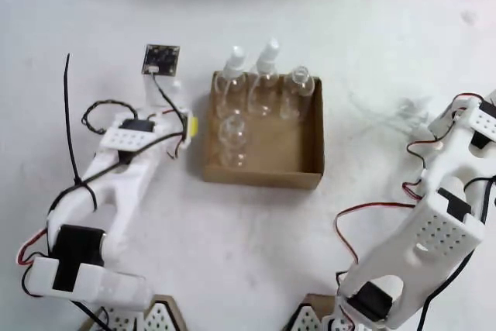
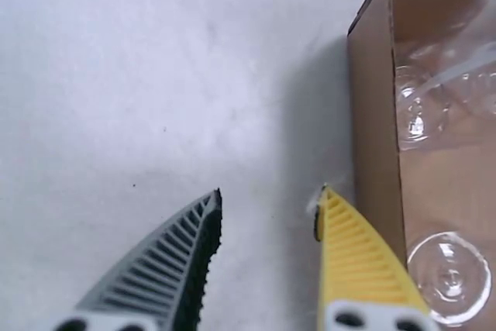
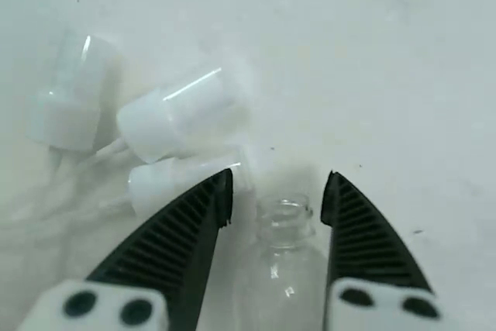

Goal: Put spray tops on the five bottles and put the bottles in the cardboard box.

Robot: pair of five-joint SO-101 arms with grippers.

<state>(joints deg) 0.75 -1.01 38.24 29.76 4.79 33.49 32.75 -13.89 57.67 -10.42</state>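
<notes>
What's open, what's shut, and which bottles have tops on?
cardboard box: open, four bottles inside
left back bottle, middle back bottle: tops on
right back bottle, front bottle: no tops
fifth bottle: no top, between right gripper's open jaws
three spray tops: loose on table
left gripper: open, empty

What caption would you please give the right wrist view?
The right gripper around an uncapped bottle, three loose spray tops beside it.
</notes>
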